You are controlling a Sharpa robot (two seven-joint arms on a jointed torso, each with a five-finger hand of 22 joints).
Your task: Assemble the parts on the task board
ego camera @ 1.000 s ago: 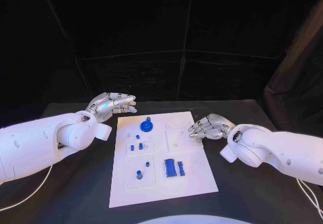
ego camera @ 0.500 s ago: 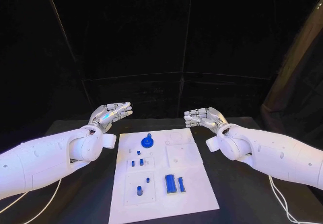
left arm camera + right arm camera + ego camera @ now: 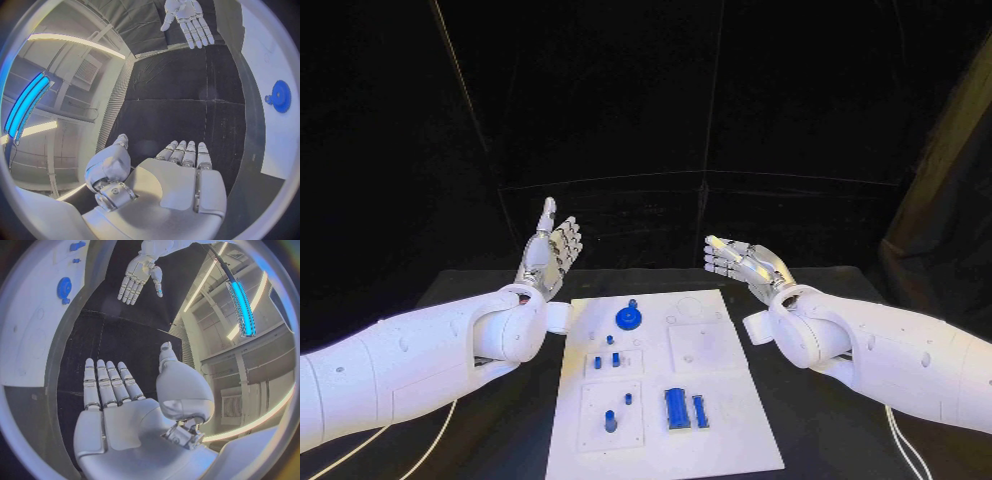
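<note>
Well, both silver hands, left hand (image 3: 554,252) and right hand (image 3: 744,262), hover empty, fingers spread, beyond the white task board (image 3: 733,440) on the black counter (image 3: 834,440); I'd lower one squarely over the round blue part (image 3: 629,319) before closing.

**Bright foreground, black surround**

Lit hard from above: flat white rectangular task board (image 3: 664,385) glowing at lower centre against a near-black backdrop. Strongly bent and darkly framed at the wrist circles' edges, with glaring cyan ceiling strip lamps (image 3: 26,104).

left robot hand (image 3: 553,248): moved level from beside the task board (image 3: 733,440), fingers now straightened upward
right robot hand (image 3: 744,262): raised, fingers uncurled, palm open
</note>
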